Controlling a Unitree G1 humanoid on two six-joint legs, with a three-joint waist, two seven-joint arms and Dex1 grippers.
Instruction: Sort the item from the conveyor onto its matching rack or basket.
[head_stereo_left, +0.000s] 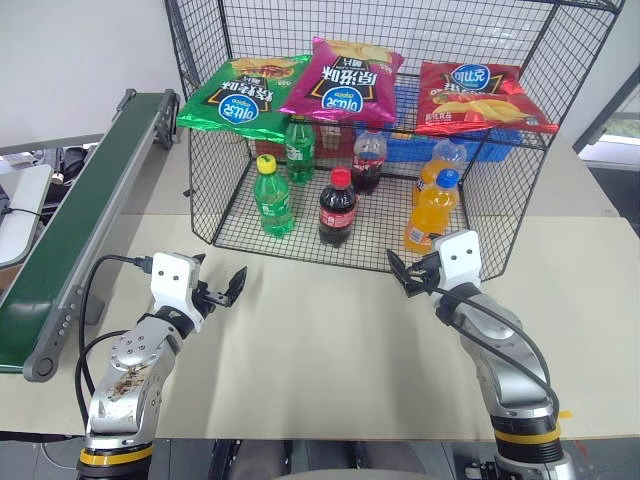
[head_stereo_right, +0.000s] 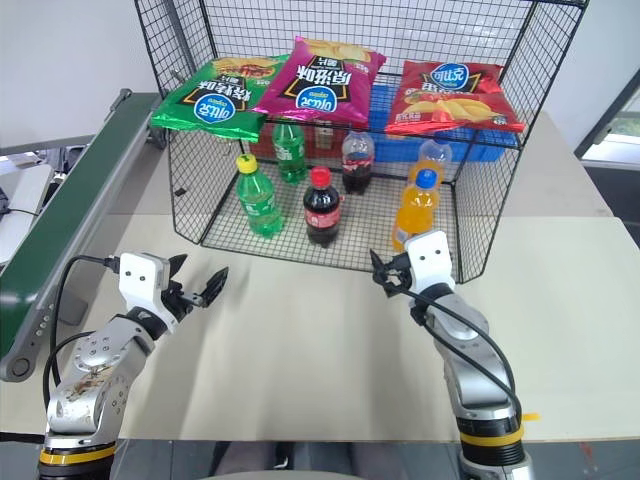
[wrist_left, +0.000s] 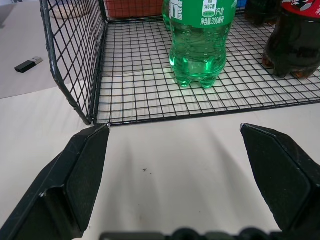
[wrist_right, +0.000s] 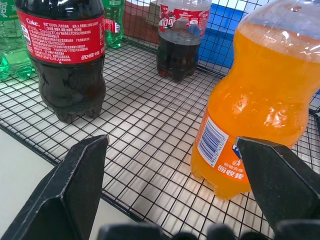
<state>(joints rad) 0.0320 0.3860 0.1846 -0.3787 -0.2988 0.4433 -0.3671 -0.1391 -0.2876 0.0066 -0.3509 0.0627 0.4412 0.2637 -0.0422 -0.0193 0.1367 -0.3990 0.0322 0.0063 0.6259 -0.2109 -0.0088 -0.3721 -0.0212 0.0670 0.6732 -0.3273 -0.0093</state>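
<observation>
1. Both sets of fingers stand wide apart and hold nothing: the left gripper (head_stereo_left: 222, 292) and the right gripper (head_stereo_left: 412, 272) hover over the bare table (head_stereo_left: 330, 350), level and pointing toward twelve o'clock at the rack (head_stereo_left: 400, 130).
2. From the left gripper, the green bag (head_stereo_left: 240, 95) lies at about twelve o'clock on the rack's upper shelf, its near end overhanging the shelf edge. Judged from this, sorting looks done and the arms are parked clear.
3. Beside it at three o'clock lie a magenta bag (head_stereo_left: 343, 80) and then a red bag (head_stereo_left: 470, 97); like goods appear to be grouped by shelf.
4. Bottles stand below on the rack floor, a green bottle (wrist_left: 200, 40) nearest the left gripper and an orange bottle (wrist_right: 265, 100) nearest the right.
5. The conveyor (head_stereo_left: 70, 230) runs at nine o'clock; its belt carries nothing where visible, and its near end is cut off.
6. A blue basket (head_stereo_left: 440, 140) sits largely hidden under the red bag.
</observation>
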